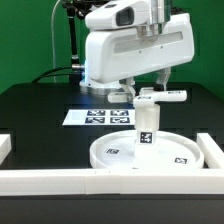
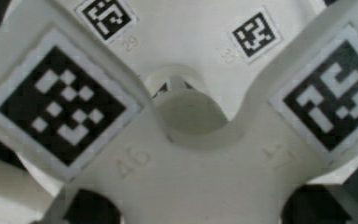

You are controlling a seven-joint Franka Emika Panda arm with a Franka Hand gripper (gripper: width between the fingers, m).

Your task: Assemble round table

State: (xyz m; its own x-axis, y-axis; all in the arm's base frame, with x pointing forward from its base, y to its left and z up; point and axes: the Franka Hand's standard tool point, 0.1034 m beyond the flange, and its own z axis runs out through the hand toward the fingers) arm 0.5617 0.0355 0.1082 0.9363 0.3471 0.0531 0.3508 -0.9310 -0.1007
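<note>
The large flat disc lies on the black table near the front. The short cylinder leg stands upright on the disc, with a tag on its side. The cross-shaped piece sits flat on top of the leg. My gripper comes down from above and is shut on the cross-shaped piece. In the wrist view the cross-shaped piece fills the frame with its tags and the notch between two arms. My gripper shows only as dark fingertips on either side of the piece's centre.
The marker board lies flat behind the disc, toward the exterior view's left. Long white border bars run along the front, the exterior view's right and the left. The arm's white body hangs over the back.
</note>
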